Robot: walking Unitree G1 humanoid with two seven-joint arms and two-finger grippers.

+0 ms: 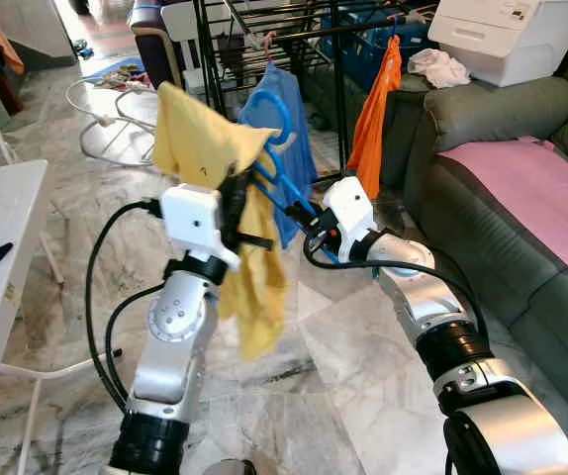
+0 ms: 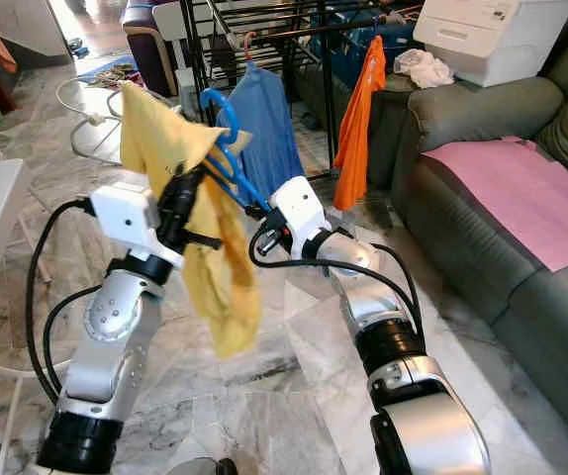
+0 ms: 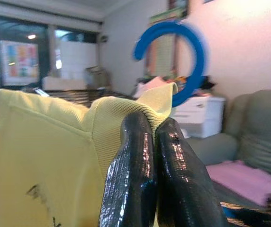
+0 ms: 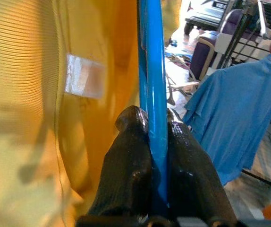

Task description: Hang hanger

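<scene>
Both grippers already pinch it: left gripper (image 3: 149, 142) on floppy yellow shirt (image 1: 205, 148), right gripper (image 4: 149, 156) on the stiff blue hanger (image 4: 152, 71), so you steer by that.

A home living room — grey sofa (image 1: 521, 228), laundry rack (image 1: 294, 30), marble floor (image 1: 343, 376).

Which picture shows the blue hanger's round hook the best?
The left wrist view: the blue hanger's hook curls big and whole above the yellow shirt pinched by the left tool. The eye views show the hook smaller against a blue shirt. The right wrist view shows the hanger's straight bar clamped in the right tool.
</scene>
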